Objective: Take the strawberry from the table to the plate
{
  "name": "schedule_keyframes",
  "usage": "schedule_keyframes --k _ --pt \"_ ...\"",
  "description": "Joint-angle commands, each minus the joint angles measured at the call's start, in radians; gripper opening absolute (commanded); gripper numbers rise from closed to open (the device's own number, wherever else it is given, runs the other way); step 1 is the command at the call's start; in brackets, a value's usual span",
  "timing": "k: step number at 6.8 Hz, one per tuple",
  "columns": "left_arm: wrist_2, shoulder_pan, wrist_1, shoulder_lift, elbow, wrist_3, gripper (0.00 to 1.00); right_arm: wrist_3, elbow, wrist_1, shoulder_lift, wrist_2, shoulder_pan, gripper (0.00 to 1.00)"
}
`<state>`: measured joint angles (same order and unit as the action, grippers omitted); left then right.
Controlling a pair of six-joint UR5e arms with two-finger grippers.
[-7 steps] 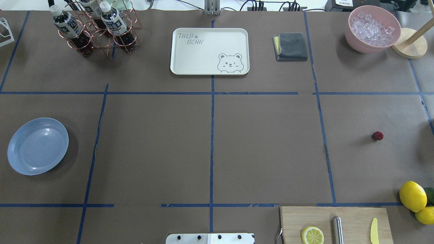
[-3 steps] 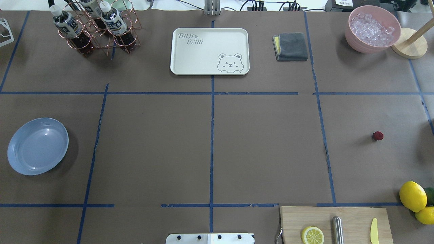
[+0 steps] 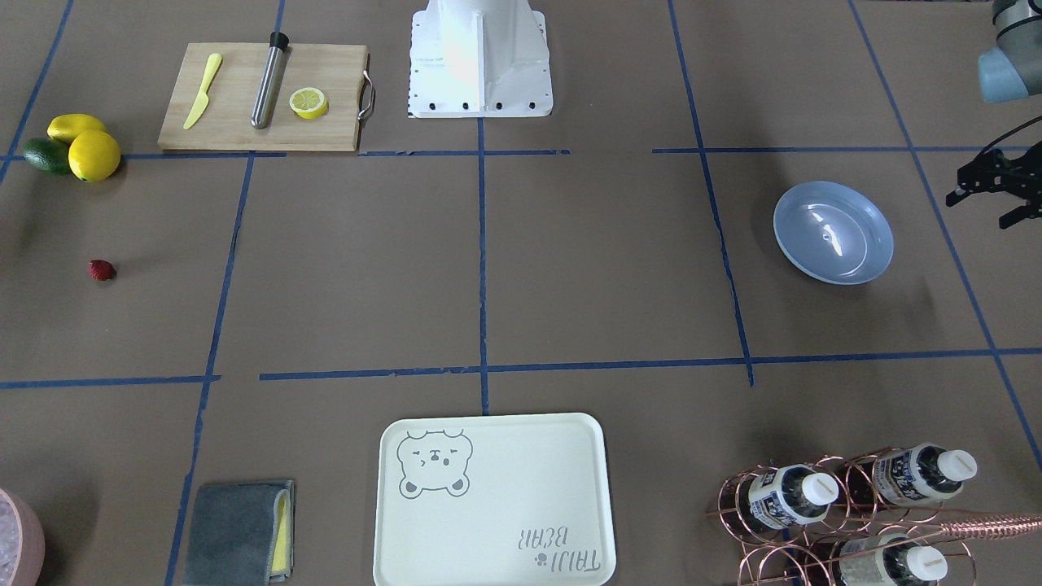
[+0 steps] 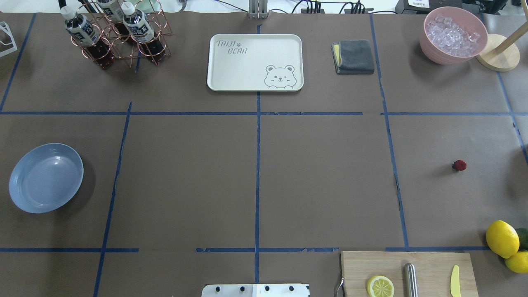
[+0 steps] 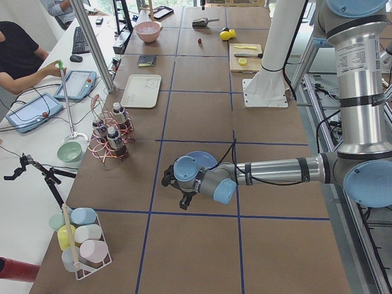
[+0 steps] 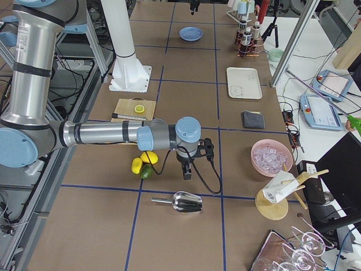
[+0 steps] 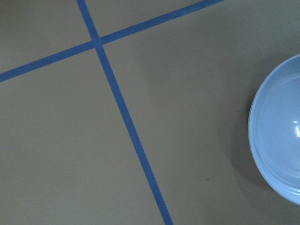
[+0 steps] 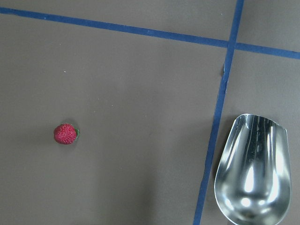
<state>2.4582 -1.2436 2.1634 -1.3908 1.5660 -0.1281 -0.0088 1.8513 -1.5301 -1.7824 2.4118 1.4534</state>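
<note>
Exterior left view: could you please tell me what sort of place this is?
Probably a robotics lab: a robot arm reaches over a table gridded with blue tape, and a person alongside has tablets.

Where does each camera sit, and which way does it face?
Front-facing: across the table, facing the base; left gripper at right edge.
Overhead: above the table, looking down; base's edge only.
Exterior left: table's end; left arm near, by plate.
Exterior right: opposite end; right arm near.
Left wrist: down onto plate's rim.
Right wrist: down onto strawberry, scoop.
Overhead and front-facing share strawberry, plate.
</note>
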Motion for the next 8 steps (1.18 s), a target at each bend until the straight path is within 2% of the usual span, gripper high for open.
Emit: schedule_keyframes --k 1,2,4,5,6,7,8 --pt "-0.033 0.160 0.187 -0.016 -0.026 -0.157 1.00 0.001 0.002 0.001 0.000 0.001 -0.001 1.00" --pt "-0.115 0.235 0.237 -0.026 -0.047 -0.192 1.00 0.000 0.000 0.001 0.000 0.001 -0.001 1.00" --pt "-0.130 0.242 0.239 -0.030 -0.053 -0.273 1.00 0.001 0.002 0.002 0.000 0.001 -0.001 1.00" --pt "-0.130 0.242 0.239 -0.031 -0.055 -0.322 0.92 0.000 0.002 0.002 0.000 0.001 -0.002 1.00" --pt "-0.130 0.242 0.239 -0.031 -0.053 -0.350 0.61 0.000 0.002 0.002 0.000 0.001 -0.001 1.00" --pt "-0.131 0.242 0.237 -0.031 -0.058 -0.361 0.43 0.000 0.002 0.002 0.000 0.001 -0.002 1.00" --pt "-0.131 0.242 0.233 -0.033 -0.067 -0.361 0.46 0.000 0.002 0.001 0.000 0.001 -0.002 1.00"
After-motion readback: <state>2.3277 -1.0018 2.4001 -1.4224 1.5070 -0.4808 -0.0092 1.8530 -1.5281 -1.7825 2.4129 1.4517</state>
